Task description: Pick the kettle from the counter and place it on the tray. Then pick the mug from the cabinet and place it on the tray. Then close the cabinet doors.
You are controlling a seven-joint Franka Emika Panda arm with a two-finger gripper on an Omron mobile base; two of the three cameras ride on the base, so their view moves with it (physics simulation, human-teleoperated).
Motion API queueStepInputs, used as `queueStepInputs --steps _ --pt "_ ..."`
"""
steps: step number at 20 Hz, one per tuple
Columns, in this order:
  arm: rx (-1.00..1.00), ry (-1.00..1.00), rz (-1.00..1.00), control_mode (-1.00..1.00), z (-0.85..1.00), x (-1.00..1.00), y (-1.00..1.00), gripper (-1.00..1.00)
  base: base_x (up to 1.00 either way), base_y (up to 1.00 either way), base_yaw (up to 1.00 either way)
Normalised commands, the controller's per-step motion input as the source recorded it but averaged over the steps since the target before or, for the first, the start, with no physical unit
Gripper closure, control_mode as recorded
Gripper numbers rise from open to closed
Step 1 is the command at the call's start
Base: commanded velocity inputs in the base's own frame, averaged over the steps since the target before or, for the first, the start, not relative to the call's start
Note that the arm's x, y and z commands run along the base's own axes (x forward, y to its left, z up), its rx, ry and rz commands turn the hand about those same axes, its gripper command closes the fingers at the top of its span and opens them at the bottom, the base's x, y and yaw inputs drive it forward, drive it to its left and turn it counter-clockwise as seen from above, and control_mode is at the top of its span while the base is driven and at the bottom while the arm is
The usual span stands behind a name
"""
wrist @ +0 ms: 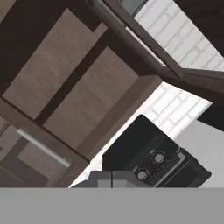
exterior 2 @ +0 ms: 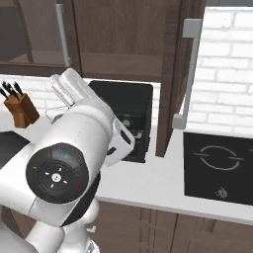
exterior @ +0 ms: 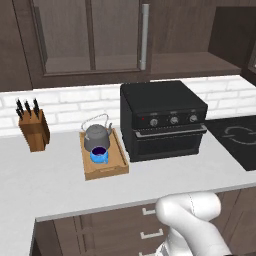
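We see the cabinet mounted above the counter. In the left base view its left door sits shut, the silver handle upright at its edge. In the right base view the right door stands swung out edge-on over the counter, its bar handle facing the cooktop. The black oven stands on the counter just right of the tray. The kettle rests on the tray, and the mug sits on the tray directly in front of it. A knife block stands well to the left.

We judge both placements complete; the step in hand is closing the doors. The tool's fingertips are not visible to us, but we take it as fully closed and holding nothing. The next move calls for bringing the closed tool to the outer face of the open right door and pushing it round to the frame.
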Motion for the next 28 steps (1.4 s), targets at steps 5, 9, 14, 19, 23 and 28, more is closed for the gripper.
queueStepInputs --steps 5,9,14,19,23,28 --pt "0.25 0.00 -0.03 -1.00 -0.50 -0.24 -0.52 1.00 0.00 0.00 0.00" --pt "0.21 0.00 -0.03 -1.00 -0.47 -0.01 -0.55 1.00 0.00 0.00 0.00" --pt "0.15 -0.07 0.00 -1.00 -0.32 0.00 -0.37 1.00 0.00 0.00 0.00" --pt "0.25 -0.01 0.00 -1.00 -0.21 0.00 -0.66 1.00 0.00 0.00 0.00" --pt "0.17 0.00 0.00 -1.00 -0.41 0.00 -0.74 1.00 0.00 0.00 0.00" --pt "0.12 0.00 0.00 -1.00 -0.46 0.17 -0.77 1.00 0.00 0.00 0.00"
